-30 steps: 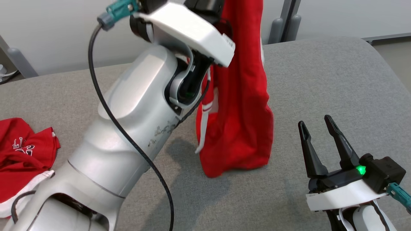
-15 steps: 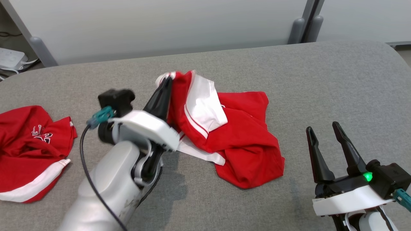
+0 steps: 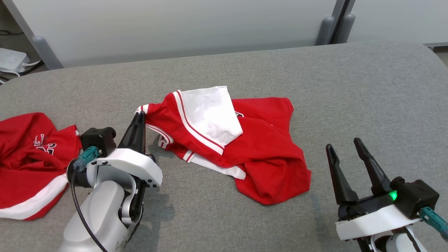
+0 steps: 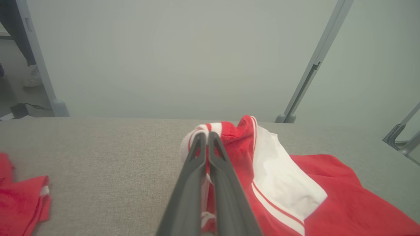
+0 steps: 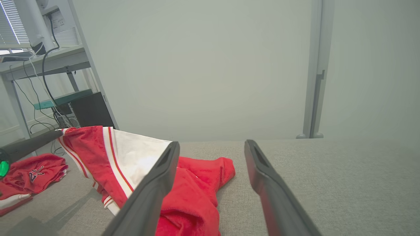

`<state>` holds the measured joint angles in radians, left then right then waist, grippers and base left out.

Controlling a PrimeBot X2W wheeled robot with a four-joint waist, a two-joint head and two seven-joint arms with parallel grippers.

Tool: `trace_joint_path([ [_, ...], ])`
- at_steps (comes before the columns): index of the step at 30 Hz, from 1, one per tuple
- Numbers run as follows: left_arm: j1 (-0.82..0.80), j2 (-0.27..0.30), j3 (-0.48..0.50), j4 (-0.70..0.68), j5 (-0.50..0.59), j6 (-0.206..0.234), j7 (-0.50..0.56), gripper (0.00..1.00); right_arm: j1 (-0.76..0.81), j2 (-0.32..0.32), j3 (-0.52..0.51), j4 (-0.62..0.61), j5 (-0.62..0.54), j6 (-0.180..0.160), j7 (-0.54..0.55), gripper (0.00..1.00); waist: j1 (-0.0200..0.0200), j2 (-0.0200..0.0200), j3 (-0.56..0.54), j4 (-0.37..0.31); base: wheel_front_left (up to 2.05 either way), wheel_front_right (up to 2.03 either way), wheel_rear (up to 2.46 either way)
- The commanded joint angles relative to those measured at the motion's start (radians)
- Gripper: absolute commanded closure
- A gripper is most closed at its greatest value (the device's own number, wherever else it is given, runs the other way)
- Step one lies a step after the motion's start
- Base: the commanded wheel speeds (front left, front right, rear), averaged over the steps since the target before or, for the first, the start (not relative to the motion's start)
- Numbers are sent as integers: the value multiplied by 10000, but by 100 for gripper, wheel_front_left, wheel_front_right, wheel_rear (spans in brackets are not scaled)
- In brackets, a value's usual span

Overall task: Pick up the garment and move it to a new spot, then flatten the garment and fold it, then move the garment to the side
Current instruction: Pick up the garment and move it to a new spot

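A: Head view?
B: One crumpled red garment (image 3: 266, 157) with a white panel and stripes, mid worktop (image 3: 350, 87). One more red shirt (image 3: 24, 154) far left. On the left gripper (image 3: 140, 117) the jaws are pressed together, pinching the garment's raised corner. On the right gripper (image 3: 343, 144) the jaws are spread, holding nothing, clear of the cloth.
A: Left wrist?
B: Jaws nip the striped hem.
A: Right wrist?
B: Jaws wide, garment (image 5: 193, 196) lying beyond, to the left.

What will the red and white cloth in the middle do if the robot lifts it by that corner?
Probably flop and dangle: the garment lies in crumpled folds on the table. It seems light, since the shut jaws of the left gripper hold its edge up with a thin pinch.
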<state>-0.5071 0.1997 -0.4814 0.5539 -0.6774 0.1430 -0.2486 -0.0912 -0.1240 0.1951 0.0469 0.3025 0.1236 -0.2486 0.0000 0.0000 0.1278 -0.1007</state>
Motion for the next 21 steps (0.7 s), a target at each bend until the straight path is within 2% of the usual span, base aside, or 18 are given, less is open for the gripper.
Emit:
trace_joint_path([
  [1,-88,151,460,-113,125,5,-131,100,-142,-62,237,-220,70,71,-132,0,0,0,0,-38,0,0,0],
  [2,-64,99,576,-30,230,-37,-131,100,-156,-66,268,-200,83,71,-132,0,0,0,-2,-62,0,0,0],
  [5,22,-79,898,301,427,-162,-131,47,-184,-83,343,-157,126,71,-132,0,0,0,-15,-130,0,0,0],
  [6,30,-133,991,400,495,-226,-131,0,-189,-90,365,-143,141,71,-132,0,0,0,-17,-149,0,0,0],
  [13,62,-547,1580,207,1186,-749,-131,0,-153,-172,621,-50,258,71,-132,0,0,0,-29,-141,0,0,0],
  [21,1108,-1146,2032,-1377,1566,-1590,-131,0,-30,-189,993,236,447,71,-132,0,0,0,-140,2,0,0,0],
])
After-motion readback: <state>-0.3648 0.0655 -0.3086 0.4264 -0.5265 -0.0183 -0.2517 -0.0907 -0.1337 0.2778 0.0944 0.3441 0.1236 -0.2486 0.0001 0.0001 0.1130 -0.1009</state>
